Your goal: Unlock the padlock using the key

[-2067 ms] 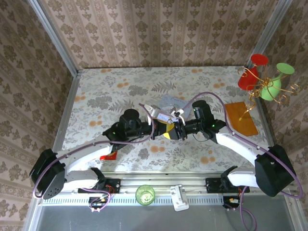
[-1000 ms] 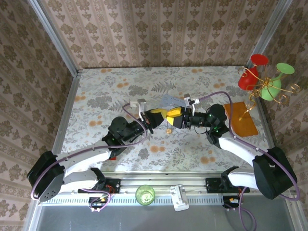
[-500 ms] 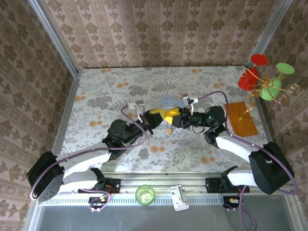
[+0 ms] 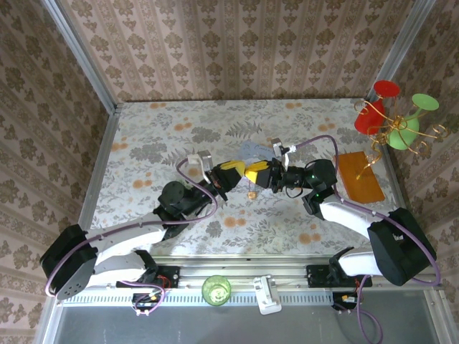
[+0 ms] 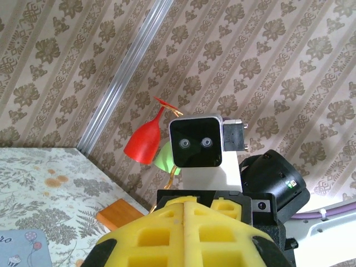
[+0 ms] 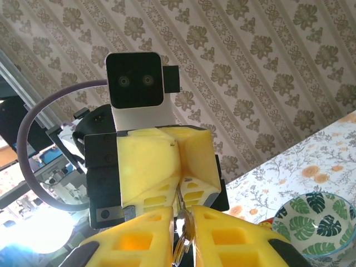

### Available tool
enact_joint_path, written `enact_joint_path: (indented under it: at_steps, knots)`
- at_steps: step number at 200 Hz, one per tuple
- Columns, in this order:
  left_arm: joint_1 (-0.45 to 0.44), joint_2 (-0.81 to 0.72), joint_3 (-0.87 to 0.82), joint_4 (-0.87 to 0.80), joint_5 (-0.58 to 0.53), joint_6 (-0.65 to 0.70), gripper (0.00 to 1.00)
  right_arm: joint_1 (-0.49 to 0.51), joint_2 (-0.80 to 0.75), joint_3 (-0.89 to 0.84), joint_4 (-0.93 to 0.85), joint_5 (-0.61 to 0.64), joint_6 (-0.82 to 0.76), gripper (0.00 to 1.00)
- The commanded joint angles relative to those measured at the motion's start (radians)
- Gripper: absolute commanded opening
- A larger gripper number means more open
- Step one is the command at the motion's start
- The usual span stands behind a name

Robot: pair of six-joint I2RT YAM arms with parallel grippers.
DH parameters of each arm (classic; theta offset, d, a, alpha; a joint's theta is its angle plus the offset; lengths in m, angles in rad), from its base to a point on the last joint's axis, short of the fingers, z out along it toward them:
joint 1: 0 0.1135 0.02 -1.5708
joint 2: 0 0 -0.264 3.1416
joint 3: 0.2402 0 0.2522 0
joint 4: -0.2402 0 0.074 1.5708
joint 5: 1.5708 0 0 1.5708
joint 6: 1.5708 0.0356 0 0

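Brown wallpaper [image 4: 237, 43] with striped damask motifs closes the space on three sides, from 9 through 12 to 3 o'clock. A silvery metal post [image 4: 79, 54] climbs the corner at 11, another at 1. The table [image 4: 158, 129] wears a pale floral cloth, grey leaves and orange blooms. A metal rail [image 4: 237, 266] edges it at 6. The light is soft and even.

Table [image 4: 143, 136] wore a floral cloth, grey leaves with orange blooms. Orange-brown board [image 4: 361, 177] lay flat near its right edge. Beyond the board, at the far corner: red and green goblets [image 4: 391, 115] wound in gold wire. Well left of the board: pale blue tin [image 4: 252, 149], tiny gold padlock [image 4: 252, 193]. Farthest left of the board, red packet [image 4: 166, 231].
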Motion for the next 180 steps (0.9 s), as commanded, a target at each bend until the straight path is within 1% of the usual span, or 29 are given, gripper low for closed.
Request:
enact_joint_path:
  at_steps: [1, 15, 29, 41, 73, 84, 109, 111, 114, 117, 124, 128, 130, 134, 135, 136, 139, 140, 145, 158, 164, 171, 180]
  knots:
    - [0.005, 0.002, -0.011, 0.064, -0.011, 0.014, 0.0, 0.009, 0.005, -0.01, 0.062, -0.014, 0.011, 0.16]
    - [0.008, -0.009, -0.008, 0.04, -0.016, 0.023, 0.0, 0.009, 0.002, -0.015, 0.064, -0.009, 0.013, 0.17]
    - [-0.001, 0.011, -0.004, 0.053, -0.012, 0.019, 0.0, 0.01, -0.001, -0.015, 0.064, -0.006, 0.011, 0.16]
    - [-0.001, 0.032, -0.006, 0.084, 0.002, 0.009, 0.0, 0.01, -0.002, -0.012, 0.064, -0.006, 0.01, 0.12]
    - [0.008, 0.047, -0.045, 0.148, -0.026, -0.013, 0.0, 0.01, -0.012, -0.023, 0.063, 0.0, 0.006, 0.02]
    - [0.012, 0.044, -0.043, 0.14, -0.015, -0.013, 0.0, 0.009, -0.017, -0.03, 0.061, 0.006, 0.003, 0.0]
    - [0.009, 0.032, -0.032, 0.092, 0.011, 0.002, 0.0, -0.002, -0.026, -0.038, 0.054, 0.011, -0.003, 0.0]
    - [0.009, 0.031, -0.032, 0.088, 0.009, 0.002, 0.03, -0.004, -0.027, -0.039, 0.053, 0.01, -0.003, 0.0]
    - [0.011, 0.028, -0.034, 0.082, 0.005, 0.002, 0.1, -0.007, -0.028, -0.04, 0.05, 0.009, -0.003, 0.0]
    - [0.011, 0.024, -0.036, 0.076, 0.0, 0.002, 0.2, -0.01, -0.03, -0.04, 0.044, 0.008, -0.005, 0.0]
    - [0.01, 0.013, -0.043, 0.061, -0.02, -0.004, 0.48, -0.016, -0.035, -0.042, 0.024, 0.003, -0.011, 0.0]
    - [0.011, 0.005, -0.048, 0.052, -0.035, -0.006, 0.6, -0.02, -0.04, -0.041, 0.002, -0.002, -0.022, 0.0]
    - [0.013, 0.0, -0.051, 0.047, -0.043, -0.008, 0.63, -0.022, -0.043, -0.04, -0.013, -0.005, -0.027, 0.0]
    - [0.015, -0.009, -0.056, 0.033, -0.057, -0.01, 0.9, -0.024, -0.054, -0.039, -0.044, -0.01, -0.045, 0.0]
    - [0.015, -0.014, -0.056, 0.027, -0.059, -0.011, 0.95, -0.025, -0.056, -0.039, -0.062, -0.01, -0.052, 0.0]
    - [0.016, -0.018, -0.057, 0.022, -0.064, -0.013, 0.97, -0.026, -0.059, -0.037, -0.071, -0.012, -0.058, 0.0]
    - [0.021, -0.031, -0.057, -0.002, -0.077, -0.018, 1.0, -0.027, -0.071, -0.033, -0.133, -0.013, -0.084, 0.0]
    - [0.022, -0.036, -0.057, -0.012, -0.081, -0.021, 1.0, -0.028, -0.079, -0.03, -0.178, -0.014, -0.097, 0.0]
    - [0.034, -0.062, -0.052, -0.072, -0.097, -0.032, 1.0, -0.028, -0.098, -0.019, -0.265, -0.011, -0.151, 0.0]
    - [0.055, -0.126, -0.034, -0.242, -0.131, -0.037, 1.0, -0.021, -0.168, 0.023, -0.654, 0.024, -0.349, 0.0]
    - [0.064, -0.154, -0.019, -0.337, -0.151, -0.04, 1.0, -0.022, -0.192, 0.044, -0.805, 0.053, -0.432, 0.0]
    - [0.076, -0.179, 0.007, -0.46, -0.162, -0.046, 1.0, -0.025, -0.219, 0.058, -0.938, 0.091, -0.496, 0.0]
    - [0.093, -0.186, 0.043, -0.583, -0.149, -0.041, 1.0, -0.032, -0.236, 0.072, -1.061, 0.126, -0.546, 0.0]
